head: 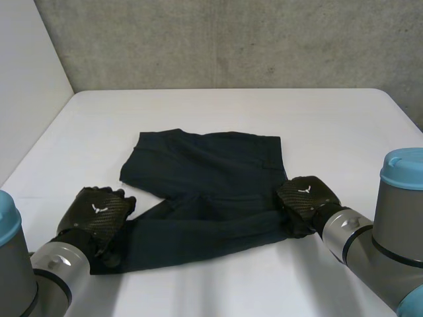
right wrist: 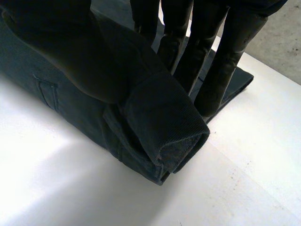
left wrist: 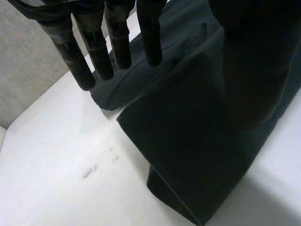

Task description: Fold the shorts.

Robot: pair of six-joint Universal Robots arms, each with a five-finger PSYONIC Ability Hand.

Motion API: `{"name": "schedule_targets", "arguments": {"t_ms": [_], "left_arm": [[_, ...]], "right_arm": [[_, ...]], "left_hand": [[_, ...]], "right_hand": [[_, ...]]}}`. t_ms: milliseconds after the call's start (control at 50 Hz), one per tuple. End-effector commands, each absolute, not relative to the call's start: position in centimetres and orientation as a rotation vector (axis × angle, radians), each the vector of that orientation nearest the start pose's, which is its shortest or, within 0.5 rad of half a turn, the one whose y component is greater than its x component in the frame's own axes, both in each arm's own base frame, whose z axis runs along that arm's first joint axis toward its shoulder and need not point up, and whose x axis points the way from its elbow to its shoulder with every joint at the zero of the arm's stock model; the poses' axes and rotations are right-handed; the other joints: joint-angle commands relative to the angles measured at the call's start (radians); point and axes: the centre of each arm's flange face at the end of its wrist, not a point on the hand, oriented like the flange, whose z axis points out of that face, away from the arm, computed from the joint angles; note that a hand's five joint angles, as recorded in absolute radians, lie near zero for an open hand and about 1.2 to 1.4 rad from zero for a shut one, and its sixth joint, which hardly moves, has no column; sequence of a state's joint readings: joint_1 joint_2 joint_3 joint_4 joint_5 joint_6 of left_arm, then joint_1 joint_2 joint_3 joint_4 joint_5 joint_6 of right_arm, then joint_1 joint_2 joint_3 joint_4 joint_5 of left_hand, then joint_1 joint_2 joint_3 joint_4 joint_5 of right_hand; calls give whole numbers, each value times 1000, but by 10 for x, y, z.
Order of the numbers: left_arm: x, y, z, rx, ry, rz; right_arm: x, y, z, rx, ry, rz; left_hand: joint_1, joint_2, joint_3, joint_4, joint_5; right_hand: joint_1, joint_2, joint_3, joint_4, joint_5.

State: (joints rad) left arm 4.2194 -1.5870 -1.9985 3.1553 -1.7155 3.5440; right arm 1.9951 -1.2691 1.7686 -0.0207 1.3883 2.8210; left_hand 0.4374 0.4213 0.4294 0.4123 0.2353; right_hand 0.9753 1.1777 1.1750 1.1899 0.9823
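Dark navy shorts (head: 205, 178) lie on the white table (head: 231, 105), with one leg stretched toward the near left. My left hand (head: 96, 214) rests at the end of that leg. In the left wrist view its fingers (left wrist: 99, 52) are straight and hang above the leg's hem (left wrist: 188, 155), holding nothing. My right hand (head: 304, 198) is at the shorts' right edge, by the waistband. In the right wrist view a bunched fold of the cloth (right wrist: 164, 127) is pinched between its thumb (right wrist: 61, 47) and its fingers (right wrist: 211, 61).
A grey concrete wall (head: 231, 39) stands behind the table and a white panel (head: 26, 86) at its left. Bare tabletop lies all around the shorts, widest at the far side and the near middle.
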Motion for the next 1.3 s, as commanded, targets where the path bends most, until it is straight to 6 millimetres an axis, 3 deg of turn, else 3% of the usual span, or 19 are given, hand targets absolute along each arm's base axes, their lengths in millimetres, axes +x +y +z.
{"name": "schedule_targets", "arguments": {"t_ms": [20,120,200,280,360,380,460,520,600,740,840,960,1060,1140,1200,1220,1240,1280,1300], "left_arm": [[-220,-161,184,1004,2376,-1637],[-223,-171,167,1011,2408,-1561],[-226,-181,156,1010,2424,-1518],[-228,-184,162,1006,2405,-1539],[-230,-184,203,949,2304,-1733],[-228,-182,223,917,2251,-1825],[-223,-172,271,845,2128,-2029],[-219,-164,287,829,2096,-2074],[-213,-153,287,859,2144,-2008],[-214,-155,256,939,2263,-1809],[-224,-175,223,990,2341,-1653],[-246,-219,189,1026,2373,-1540],[-266,-258,189,1048,2289,-1599],[-285,-298,217,1011,2142,-1766],[-298,-328,268,884,1956,-1983],[-300,-334,285,835,1897,-2047],[-302,-343,321,717,1769,-2184],[-302,-347,360,587,1628,-2323],[-302,-349,376,521,1560,-2386]], "right_arm": [[257,-214,165,-1036,2293,-1508],[255,-213,163,-1035,2300,-1502],[255,-213,164,-1049,2302,-1506],[254,-210,167,-1102,2310,-1491],[252,-209,191,-1182,2271,-1580],[252,-209,207,-1208,2229,-1660],[250,-205,255,-1239,2095,-1879],[245,-192,288,-1252,2041,-1957],[239,-178,302,-1284,2075,-1879],[239,-174,290,-1377,2143,-1753],[250,-197,242,-1434,2247,-1544],[261,-221,208,-1456,2311,-1410],[272,-250,196,-1455,2357,-1444],[287,-290,218,-1390,2302,-1724],[296,-312,250,-1311,2183,-1975],[301,-325,279,-1231,2059,-2172],[304,-331,297,-1183,1978,-2280],[307,-339,331,-1084,1804,-2480],[308,-341,368,-965,1603,-2670]], "left_hand": [[-4,12,4,21,24],[101,117,109,127,129],[925,941,933,950,952],[959,975,967,984,986],[959,975,967,984,986],[959,975,967,984,986],[959,975,967,984,986],[959,975,967,984,986],[959,975,967,984,986],[959,975,967,984,986],[959,975,967,984,986],[959,975,967,984,986],[959,975,967,984,986],[959,975,967,984,986],[959,975,967,984,986],[959,975,967,984,986],[959,975,967,984,986],[959,975,967,984,986],[959,975,967,984,986]], "right_hand": [[421,219,221,206,239],[421,219,221,206,239],[421,219,221,206,239],[421,219,221,206,239],[421,219,221,206,239],[421,219,221,206,239],[421,219,221,206,239],[421,219,221,206,239],[421,219,221,206,239],[421,219,221,206,239],[421,219,221,206,239],[421,219,221,206,239],[421,219,221,206,239],[421,219,221,206,239],[421,219,221,206,239],[421,219,221,206,239],[421,219,221,206,239],[421,219,221,206,239],[421,219,221,206,239]]}}
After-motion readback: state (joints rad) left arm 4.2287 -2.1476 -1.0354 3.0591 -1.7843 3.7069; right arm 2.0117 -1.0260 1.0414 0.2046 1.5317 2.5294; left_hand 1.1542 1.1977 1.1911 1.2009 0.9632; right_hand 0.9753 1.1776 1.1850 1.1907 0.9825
